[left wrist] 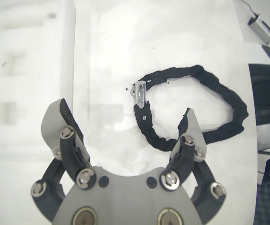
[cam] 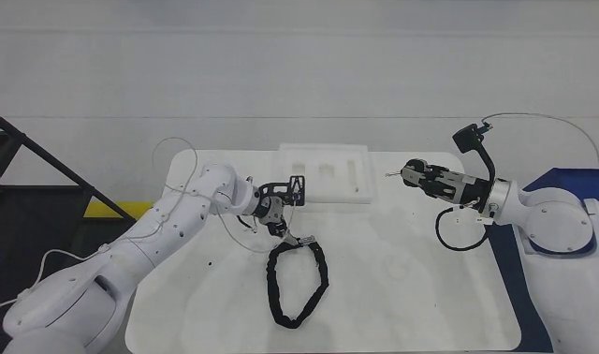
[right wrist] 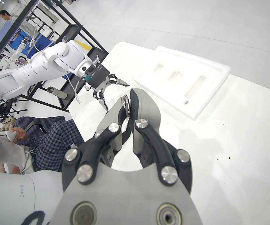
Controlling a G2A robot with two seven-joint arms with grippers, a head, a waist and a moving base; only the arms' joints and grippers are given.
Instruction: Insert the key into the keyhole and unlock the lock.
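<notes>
Black fabric-sleeved chain lock: laid flat as a closed loop on the white table, left of centre and toward the near edge. Sleeve wrinkled along its whole length. Short chrome cylinder at the loop's far end, joining the two sleeve ends, with one small rivet in the sleeve just beside it. Keyhole too small to make out; any marking on the cylinder too small to read.

Left gripper: poised over the far end of the loop, close to the near-left corner of the foam tray. Jaws spread wide, holding nothing. Ribbed black pads facing inward. Chrome cylinder just beyond the fingertips, apart from both.

Right gripper: held above the far right of the table, just right of the foam tray, pointing left and well apart from the lock. Jaws pressed together on a small flat metal key, pinched between the pads near the tips, with a thin part projecting left past the fingertips in the top view.

White moulded foam tray: at the far middle of the table, with three rectangular recesses in a row and a small dark fleck at the end of one recess.

Black metal frame: standing beyond the table's left side.

Few dark specks scattered on the table surface.
</notes>
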